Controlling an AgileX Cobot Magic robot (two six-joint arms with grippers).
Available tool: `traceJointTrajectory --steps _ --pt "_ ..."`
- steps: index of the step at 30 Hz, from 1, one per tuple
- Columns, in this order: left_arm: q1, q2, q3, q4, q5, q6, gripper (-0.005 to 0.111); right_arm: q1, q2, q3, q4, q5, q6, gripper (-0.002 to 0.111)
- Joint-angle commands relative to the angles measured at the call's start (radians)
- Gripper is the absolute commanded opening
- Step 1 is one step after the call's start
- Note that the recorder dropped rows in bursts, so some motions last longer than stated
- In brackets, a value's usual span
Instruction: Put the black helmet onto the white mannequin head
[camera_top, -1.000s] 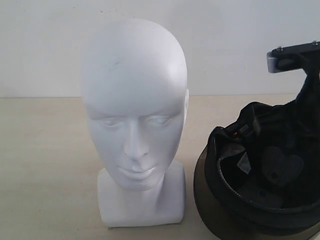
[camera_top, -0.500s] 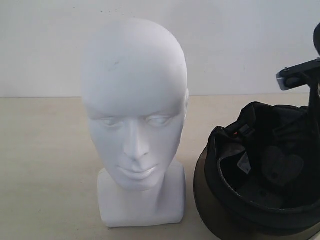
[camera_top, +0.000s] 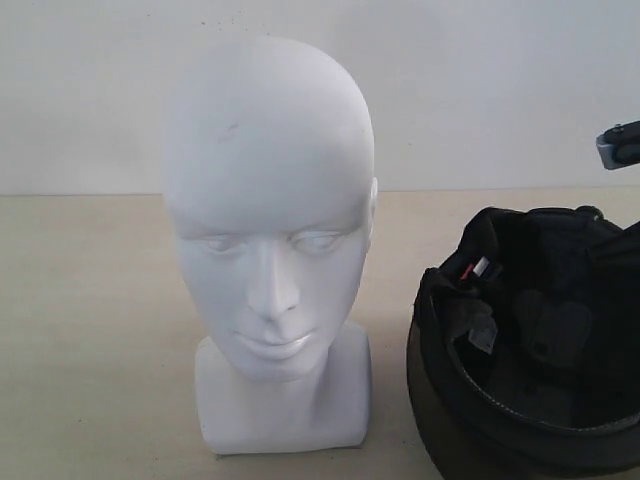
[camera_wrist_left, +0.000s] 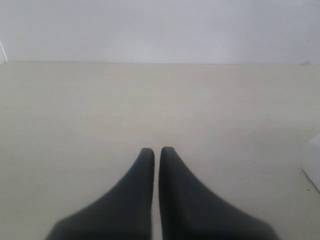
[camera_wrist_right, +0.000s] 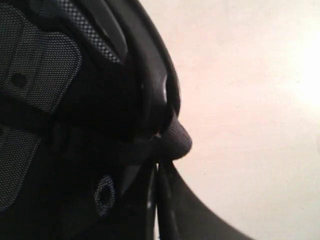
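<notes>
Black and matte, the helmet (camera_top: 530, 350) sits at about four o'clock from the mannequin head (camera_top: 265, 200), just beside its square base. It is tipped so the padded lining (camera_wrist_right: 40, 65) faces outward. The smoky visor (camera_top: 425, 410) is on the side nearest the head. The head stands upright on the pale worktop (camera_top: 90, 320), bare and matte.

I'd judge the shell stiff and fairly light for its bulk, but awkward: round, smooth outside, and wider than the head it has to go over. The outer dome offers no purchase. The rim (camera_wrist_right: 160, 95) is the sensible place to hold, one jaw inside on the padding and one outside on the shell. The visor looks thinner and likely to flex or scuff, so I'd keep off it. The head is smooth and top-heavy, so a knock from the side could tip it.

On the right gripper (camera_wrist_right: 157, 167) the jaws are drawn close with only a sliver between them, tips right up against the rim. Whether they are actually pinching it or a strap, I cannot tell. The left gripper (camera_wrist_left: 156, 150) hangs over bare worktop with its jaws clenched on nothing, well away from the helmet.
</notes>
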Motion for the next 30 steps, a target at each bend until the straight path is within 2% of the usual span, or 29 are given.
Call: traceJointTrajectory --steps 1,16,25,30 --pt "-0.003 -0.003 -0.001 -0.003 0.0 -0.006 0.004 -0.008 -0.001 0.001 -0.023 -0.014 -0.011 0.0" --pt "-0.003 -0.003 -0.001 -0.003 0.0 -0.006 0.004 -0.008 -0.001 0.001 -0.037 -0.091 -0.019 0.0" --pt "-0.003 -0.003 -0.001 -0.003 0.0 -0.006 0.004 -0.096 -0.001 0.001 -0.016 -0.115 -0.049 0.0" --pt "-0.003 -0.003 -0.001 -0.003 0.0 -0.006 0.004 -0.098 -0.001 0.001 -0.016 -0.149 -0.071 0.0"
